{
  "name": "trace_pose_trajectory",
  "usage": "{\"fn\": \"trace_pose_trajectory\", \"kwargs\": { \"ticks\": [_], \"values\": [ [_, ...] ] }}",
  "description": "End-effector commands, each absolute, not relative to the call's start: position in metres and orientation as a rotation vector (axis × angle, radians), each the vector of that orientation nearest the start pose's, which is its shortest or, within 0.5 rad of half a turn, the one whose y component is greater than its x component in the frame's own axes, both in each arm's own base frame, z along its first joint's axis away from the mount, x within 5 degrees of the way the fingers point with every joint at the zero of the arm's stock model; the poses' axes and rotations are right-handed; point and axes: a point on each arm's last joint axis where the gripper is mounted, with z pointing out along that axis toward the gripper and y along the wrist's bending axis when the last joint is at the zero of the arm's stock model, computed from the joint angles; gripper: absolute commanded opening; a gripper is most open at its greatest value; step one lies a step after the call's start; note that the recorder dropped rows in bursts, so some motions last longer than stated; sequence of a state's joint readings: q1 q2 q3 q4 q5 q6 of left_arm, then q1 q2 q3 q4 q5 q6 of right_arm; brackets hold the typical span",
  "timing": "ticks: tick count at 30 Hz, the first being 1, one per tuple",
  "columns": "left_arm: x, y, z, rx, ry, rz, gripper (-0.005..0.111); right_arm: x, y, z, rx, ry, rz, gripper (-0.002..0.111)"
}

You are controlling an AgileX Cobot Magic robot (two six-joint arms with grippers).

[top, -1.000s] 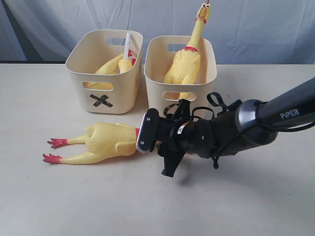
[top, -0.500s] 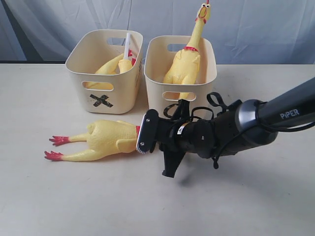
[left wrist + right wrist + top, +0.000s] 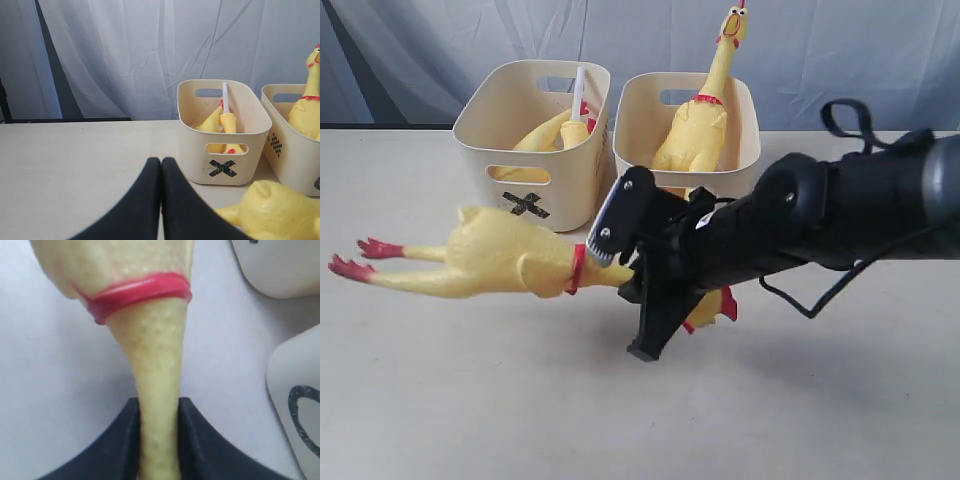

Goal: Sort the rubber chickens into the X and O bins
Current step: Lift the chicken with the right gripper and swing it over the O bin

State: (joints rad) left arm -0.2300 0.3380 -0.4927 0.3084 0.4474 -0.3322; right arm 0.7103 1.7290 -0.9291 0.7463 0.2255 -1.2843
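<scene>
My right gripper (image 3: 620,272) is shut on the neck of a yellow rubber chicken (image 3: 500,260). The chicken hangs level above the table, red feet to the left, head (image 3: 715,308) under the arm. In the right wrist view the black fingers (image 3: 200,440) pinch the neck (image 3: 155,355) below its red band. The X bin (image 3: 570,180) holds one chicken (image 3: 545,135) and a head piece with a white tube (image 3: 578,100). The O bin (image 3: 750,150) holds an upright chicken (image 3: 695,130). My left gripper (image 3: 161,162) is shut and empty, out of the exterior view.
Both bins stand side by side at the back of the cream table, before a grey curtain (image 3: 840,50). A cable loop (image 3: 845,115) sticks up from the right arm. The left wrist view shows the X bin (image 3: 200,150), the O bin (image 3: 295,160) and the lifted chicken's body (image 3: 275,210).
The right gripper closed on the chicken's neck and lifted it off the table; the body rose and swung left. The right arm rose too. The left gripper stayed shut.
</scene>
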Motion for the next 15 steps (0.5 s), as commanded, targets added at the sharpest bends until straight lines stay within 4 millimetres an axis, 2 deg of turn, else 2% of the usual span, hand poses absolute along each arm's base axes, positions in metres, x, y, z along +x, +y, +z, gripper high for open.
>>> {"fn": "trace_pose_trajectory", "kwargs": {
  "ticks": [1,2,4,9,15],
  "values": [
    [0.073,-0.006,0.317,0.059,1.750,-0.104,0.000,0.239,0.232,0.222,-1.230,2.020,0.461,-0.001],
    [0.073,-0.006,0.317,0.059,1.750,-0.104,0.000,0.239,0.228,0.235,-1.075,2.060,0.507,-0.001],
    [0.073,-0.006,0.317,0.059,1.750,-0.104,0.000,0.242,0.219,0.253,-0.875,2.107,0.575,-0.001],
    [0.073,-0.005,0.317,0.061,1.749,-0.099,0.000,0.263,0.187,0.281,-0.456,2.195,0.710,-0.001],
    [0.073,-0.005,0.317,0.061,1.749,-0.099,0.000,0.286,0.159,0.282,-0.155,2.247,0.742,-0.001]
  ]
}}
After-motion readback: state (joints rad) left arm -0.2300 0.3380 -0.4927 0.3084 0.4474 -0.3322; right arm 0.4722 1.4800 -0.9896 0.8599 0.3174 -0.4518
